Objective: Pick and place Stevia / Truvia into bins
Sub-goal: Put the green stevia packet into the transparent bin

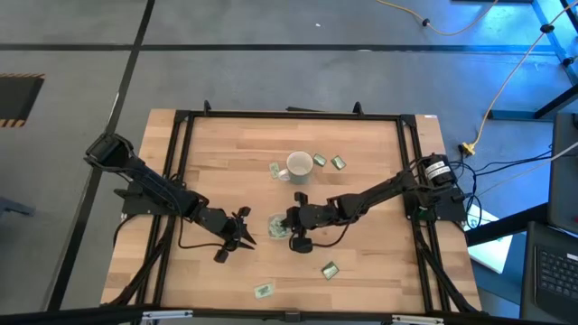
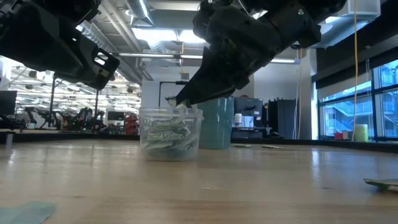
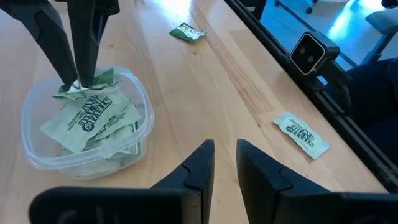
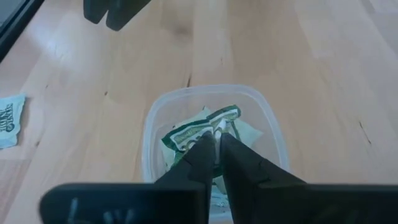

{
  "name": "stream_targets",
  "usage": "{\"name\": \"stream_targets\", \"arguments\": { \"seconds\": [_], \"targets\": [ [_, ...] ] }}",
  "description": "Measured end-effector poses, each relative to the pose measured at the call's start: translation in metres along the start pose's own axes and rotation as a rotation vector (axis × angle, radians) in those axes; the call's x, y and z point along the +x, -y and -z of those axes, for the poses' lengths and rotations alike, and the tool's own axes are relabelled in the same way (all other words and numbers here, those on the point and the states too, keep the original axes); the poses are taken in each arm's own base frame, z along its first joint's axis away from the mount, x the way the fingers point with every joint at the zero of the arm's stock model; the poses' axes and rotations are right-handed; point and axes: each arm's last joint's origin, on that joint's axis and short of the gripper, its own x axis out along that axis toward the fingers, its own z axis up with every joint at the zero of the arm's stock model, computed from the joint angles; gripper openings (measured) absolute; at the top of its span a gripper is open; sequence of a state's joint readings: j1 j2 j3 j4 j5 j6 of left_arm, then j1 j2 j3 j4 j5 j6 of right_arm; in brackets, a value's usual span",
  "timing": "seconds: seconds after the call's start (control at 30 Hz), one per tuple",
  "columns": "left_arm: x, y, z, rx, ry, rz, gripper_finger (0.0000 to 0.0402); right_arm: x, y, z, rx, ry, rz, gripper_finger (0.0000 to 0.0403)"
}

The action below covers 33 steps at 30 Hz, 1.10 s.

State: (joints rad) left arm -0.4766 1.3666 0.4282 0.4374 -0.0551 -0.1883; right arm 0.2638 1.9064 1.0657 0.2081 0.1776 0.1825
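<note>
Sachet point(image 4: 205, 132) pinched over cup point(image 4: 155, 124) by right gripper point(image 4: 214, 144).

A dark end effector point(image 2: 177, 99) pinches a sachet point(image 2: 175, 111) over the sachet-filled clear cup point(image 2: 170, 134).

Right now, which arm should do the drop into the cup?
Right. Its pincer is already over the cup, shut on a sachet at the rim. The left pincer waits beside the cup, empty, slightly open.
</note>
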Motion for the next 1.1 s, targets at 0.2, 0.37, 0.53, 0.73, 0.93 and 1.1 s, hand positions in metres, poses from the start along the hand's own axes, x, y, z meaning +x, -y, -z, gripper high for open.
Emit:
{"name": "stream_targets", "arguments": {
  "seconds": [0.2,0.37,0.53,0.73,0.93,1.1],
  "targets": [
    [0.0,0.0,0.0,0.0,0.0,0.0,0.0065,0.0,0.0,0.0,0.0,0.0,0.0,0.0076],
    [0.0,0.0,0.0,-0.005,-0.001,0.003,0.0062,-0.002,-0.001,-0.001,-0.002,0.001,-0.007,0.0101],
    [0.0,0.001,0.0,-0.028,-0.006,0.027,0.0064,-0.017,-0.022,-0.003,-0.032,-0.016,-0.052,0.0105],
    [0.0,0.001,-0.001,-0.057,0.008,0.034,0.0064,-0.041,-0.059,0.011,-0.06,-0.134,-0.117,0.0105],
    [0.0,0.002,-0.001,-0.054,0.01,0.035,0.0066,-0.061,-0.107,0.031,-0.115,-0.181,-0.221,0.0105],
    [0.0,0.001,-0.001,-0.053,0.013,0.031,0.007,-0.075,-0.132,0.043,-0.135,-0.196,-0.272,0.0105]
  ]
}}
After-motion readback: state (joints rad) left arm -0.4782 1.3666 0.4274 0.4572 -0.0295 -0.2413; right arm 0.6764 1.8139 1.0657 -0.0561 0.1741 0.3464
